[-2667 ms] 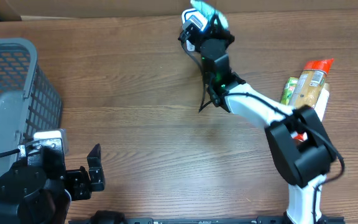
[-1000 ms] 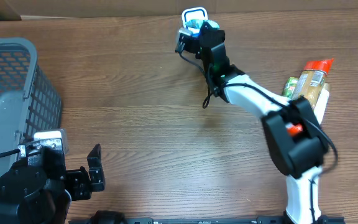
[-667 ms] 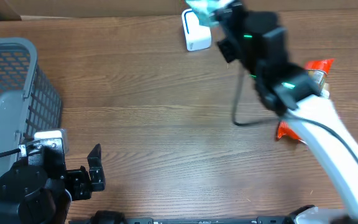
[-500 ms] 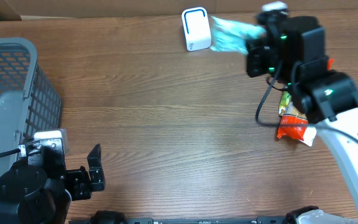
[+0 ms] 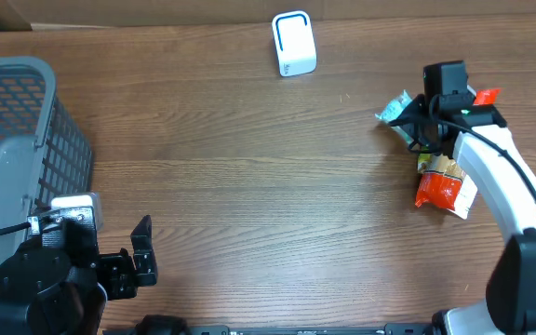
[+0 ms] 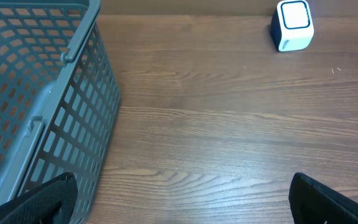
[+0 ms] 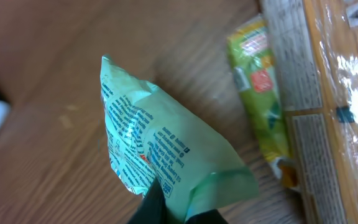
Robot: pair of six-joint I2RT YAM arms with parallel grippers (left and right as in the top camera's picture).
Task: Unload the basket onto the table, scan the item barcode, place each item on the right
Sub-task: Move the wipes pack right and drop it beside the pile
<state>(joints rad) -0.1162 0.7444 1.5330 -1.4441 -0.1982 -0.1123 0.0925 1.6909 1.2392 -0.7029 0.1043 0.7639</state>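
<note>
The item is a mint-green printed packet (image 5: pixel 394 109), hanging just left of the pile of goods at the table's right side. My right gripper (image 5: pixel 417 119) is shut on it. In the right wrist view the packet (image 7: pixel 160 146) fills the centre, its lower edge pinched between the dark fingers (image 7: pixel 154 205) of that gripper (image 7: pixel 176 211). The white barcode scanner (image 5: pixel 293 44) stands at the far middle of the table, well left of the packet, and shows too in the left wrist view (image 6: pixel 293 23). My left gripper (image 5: pixel 142 253) is open at the near left, holding nothing.
A grey mesh basket (image 5: pixel 17 140) fills the left edge, close to the left gripper (image 6: pixel 182 208). At the right lie an orange-red pouch (image 5: pixel 442 191), a white packet (image 5: pixel 473 107), a green-yellow packet (image 7: pixel 260 87) and a clear-wrapped pack (image 7: pixel 337 99).
The right arm has swung the packet away from the scanner, rightward and toward the near side, down beside the pile of goods. The left arm has not moved.
</note>
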